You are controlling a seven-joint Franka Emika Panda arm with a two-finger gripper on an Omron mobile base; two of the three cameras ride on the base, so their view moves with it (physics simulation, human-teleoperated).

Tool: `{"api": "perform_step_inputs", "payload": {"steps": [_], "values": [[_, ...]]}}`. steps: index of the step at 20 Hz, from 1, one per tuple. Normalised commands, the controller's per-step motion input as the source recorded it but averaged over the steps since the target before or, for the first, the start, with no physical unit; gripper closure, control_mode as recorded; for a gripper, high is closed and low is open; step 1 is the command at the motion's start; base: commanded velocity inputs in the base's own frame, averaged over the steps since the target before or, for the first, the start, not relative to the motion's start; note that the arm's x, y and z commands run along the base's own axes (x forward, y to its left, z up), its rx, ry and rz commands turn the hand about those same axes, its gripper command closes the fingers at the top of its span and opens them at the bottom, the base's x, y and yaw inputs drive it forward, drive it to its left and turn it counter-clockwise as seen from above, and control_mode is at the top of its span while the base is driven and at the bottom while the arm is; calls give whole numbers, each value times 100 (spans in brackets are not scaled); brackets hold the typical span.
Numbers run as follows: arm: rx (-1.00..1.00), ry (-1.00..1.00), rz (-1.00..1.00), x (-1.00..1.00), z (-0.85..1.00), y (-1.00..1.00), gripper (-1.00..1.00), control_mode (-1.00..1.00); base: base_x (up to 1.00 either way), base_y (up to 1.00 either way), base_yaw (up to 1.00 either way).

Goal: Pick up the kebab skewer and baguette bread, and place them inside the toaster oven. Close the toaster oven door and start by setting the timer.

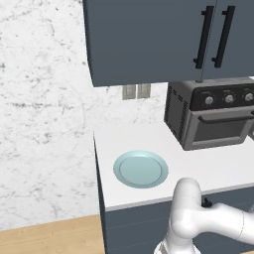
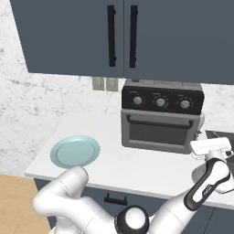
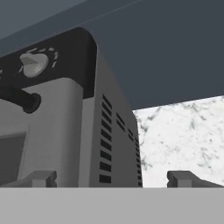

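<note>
The toaster oven (image 2: 161, 116) stands at the back of the white counter, under the wall cabinets; it also appears in the left base view (image 1: 211, 116). The toaster oven door (image 2: 157, 130) is shut, its black bar handle (image 3: 19, 99) across the top. The white hand (image 2: 209, 147) hovers just off the oven's front right corner. My gripper (image 3: 112, 179) is open with nothing between its fingertips (image 3: 40, 178), facing the oven's vented side (image 3: 109, 144) and a knob (image 3: 34, 63). The kebab skewer and baguette bread are out of view.
A pale blue plate (image 1: 141, 168) lies bare on the counter left of the oven. Dark blue wall cabinets (image 2: 123, 36) hang low above the oven. The counter's left end (image 1: 96, 163) drops to a wooden floor. Marble wall behind, with outlets (image 2: 105, 83).
</note>
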Motion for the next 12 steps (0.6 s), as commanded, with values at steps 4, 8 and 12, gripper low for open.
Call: {"api": "perform_step_inputs", "payload": {"steps": [4, 8, 12], "values": [[0, 0, 0, 14, 0, 3, -100, -100, 0, 0, 0], [0, 0, 0, 18, 0, 9, -100, -100, 0, 0, 0], [0, 0, 0, 11, 0, 11, -100, -100, 0, 0, 0]]}}
